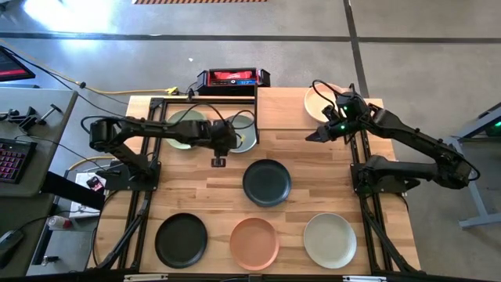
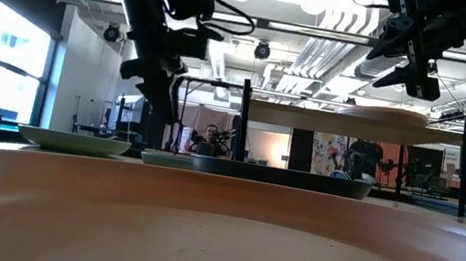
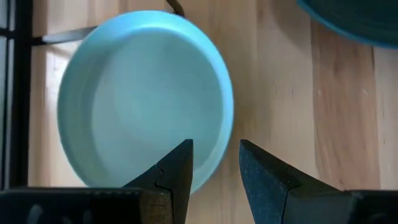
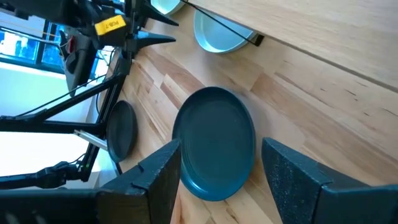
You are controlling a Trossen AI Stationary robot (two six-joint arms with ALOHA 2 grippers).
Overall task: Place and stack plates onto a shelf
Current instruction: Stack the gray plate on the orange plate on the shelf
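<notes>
- The plates are spread over the tabletop (image 1: 313,188) and the shelf (image 1: 282,106): the pale green plate (image 3: 146,99) lies flat on the tabletop by the shelf's black post, just ahead of the left gripper (image 3: 214,165).
- That gripper's jaws stand apart with nothing between them, lined up over the plate's near rim, so a rim pinch looks like the step in hand.
- The right gripper (image 4: 217,180) hangs just in front of the shelf's middle, its jaws about half open and empty, looking down on the dark teal plate (image 4: 214,143).
- A cream plate (image 1: 319,102) already rests on the shelf top, likely the base for a stack.
- The black plate (image 1: 182,240), terracotta plate (image 1: 254,243) and off-white plate (image 1: 329,240) sit in a row along the near edge, well apart from both arms.
- All are round, shallow and matte, with low upturned rims that suit an edge grip.
</notes>
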